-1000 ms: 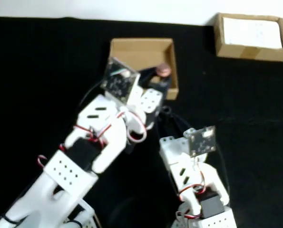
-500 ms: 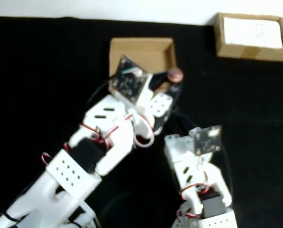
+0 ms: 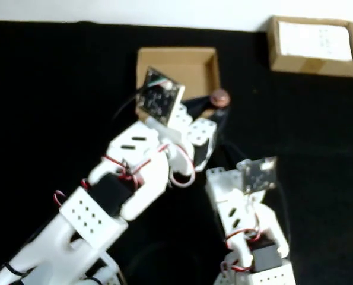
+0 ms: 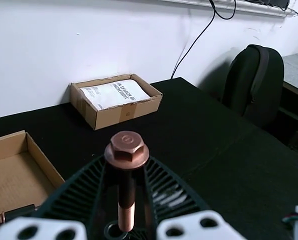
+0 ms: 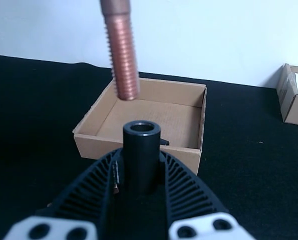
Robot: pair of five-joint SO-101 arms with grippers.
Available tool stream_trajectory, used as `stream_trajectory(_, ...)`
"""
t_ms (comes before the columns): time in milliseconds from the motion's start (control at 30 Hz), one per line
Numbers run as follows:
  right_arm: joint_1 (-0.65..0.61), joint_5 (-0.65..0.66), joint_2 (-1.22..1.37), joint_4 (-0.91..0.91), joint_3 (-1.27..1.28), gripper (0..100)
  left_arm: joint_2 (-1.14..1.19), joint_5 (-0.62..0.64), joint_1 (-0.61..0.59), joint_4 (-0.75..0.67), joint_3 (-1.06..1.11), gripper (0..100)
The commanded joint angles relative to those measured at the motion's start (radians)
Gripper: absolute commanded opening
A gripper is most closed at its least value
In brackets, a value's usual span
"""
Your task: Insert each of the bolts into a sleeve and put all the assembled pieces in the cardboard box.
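Observation:
My left gripper (image 4: 126, 167) is shut on a copper bolt (image 4: 126, 150), held upright with its hex head on top. In the high view the bolt head (image 3: 219, 97) sits just off the right wall of the cardboard box (image 3: 176, 64). My right gripper (image 5: 141, 160) is shut on a black sleeve (image 5: 141, 145), which stands upright with its bore facing up. The bolt's threaded end (image 5: 120, 55) hangs a little above the sleeve and slightly to one side, not touching it. One assembled piece (image 4: 13, 216) lies in the cardboard box (image 4: 36, 160).
A second cardboard box (image 3: 315, 44) holding a printed sheet stands at the table's back right corner. A dark chair (image 4: 256, 82) is beyond the table edge. The two arms crowd the middle of the black table (image 3: 57, 89); the left and right sides are open.
The left gripper has carried the bolt from over the cardboard box to the right, just past its right wall. The right arm shifted slightly right.

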Motion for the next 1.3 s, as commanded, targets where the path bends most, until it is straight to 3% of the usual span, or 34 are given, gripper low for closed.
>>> stream_trajectory(0,0.010,0.008,-0.007,-0.027,-0.004,0.6,0.001,0.005,0.010,-0.008,-0.047,1)
stream_trajectory(1267,0.015,0.011,-0.007,-0.025,-0.015,0.6,0.079,0.008,0.008,-0.054,0.104,1)
